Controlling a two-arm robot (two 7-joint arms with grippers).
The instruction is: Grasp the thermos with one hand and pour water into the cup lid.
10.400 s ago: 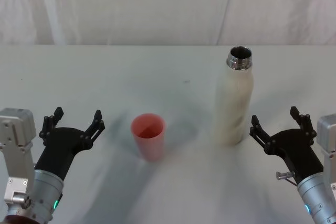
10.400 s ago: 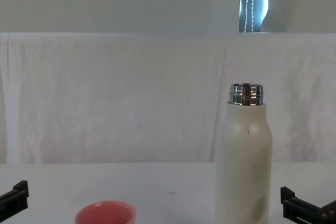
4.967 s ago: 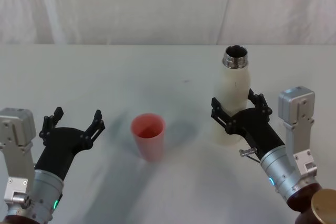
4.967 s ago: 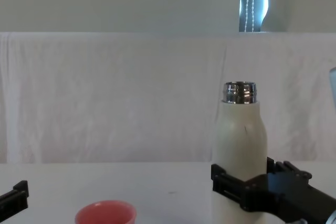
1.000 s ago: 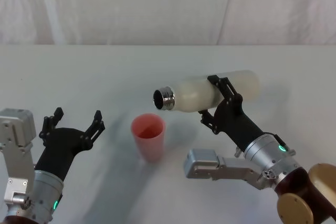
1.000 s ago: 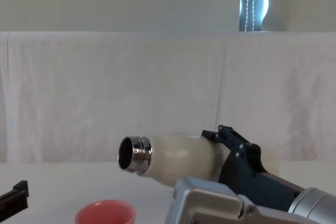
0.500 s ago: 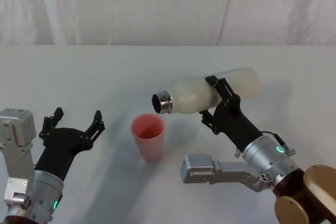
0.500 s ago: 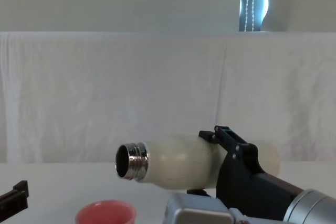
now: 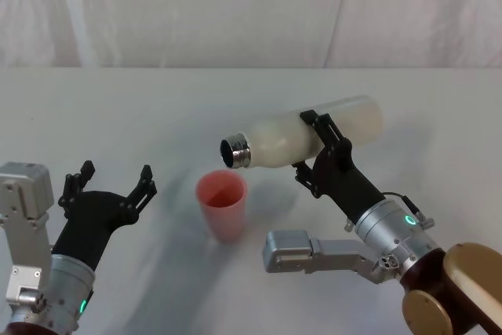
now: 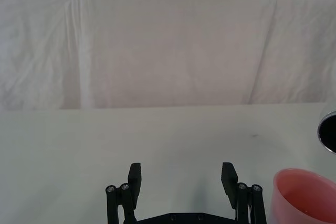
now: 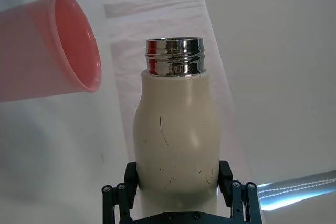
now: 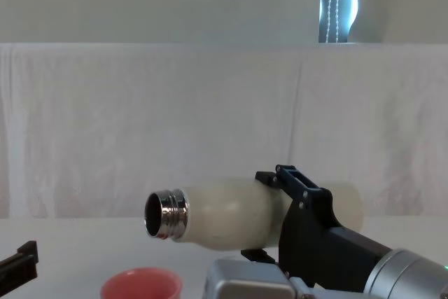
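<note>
Thermos (image 9: 302, 140) in the head view is lying nearly level above the table (image 9: 157, 107), its steel neck dipping slightly toward 9 o'clock and hanging just over the far rim of the cup lid (image 9: 223, 204). The right gripper (image 9: 318, 154) is clamping the cream body at its middle, fingers closed around it from 5 o'clock. The left gripper (image 9: 110, 184) is resting at 8 o'clock of the cup, fingers spread wide and holding nothing.

In the left wrist view, the left gripper (image 10: 181, 179) is sitting with its fingers apart over bare table, the cup lid (image 10: 304, 195) at the frame's edge.

In the right wrist view, the thermos (image 11: 176, 140) is sitting between the right gripper's fingers (image 11: 224, 179) (scuff marks show on its paint), with the cup lid (image 11: 50, 48) beside its neck.

In the chest view, the thermos (image 12: 224, 215) is pointing its open mouth toward 9 o'clock, above the cup lid (image 12: 141, 284), the right gripper (image 12: 283, 208) wrapping its body.
</note>
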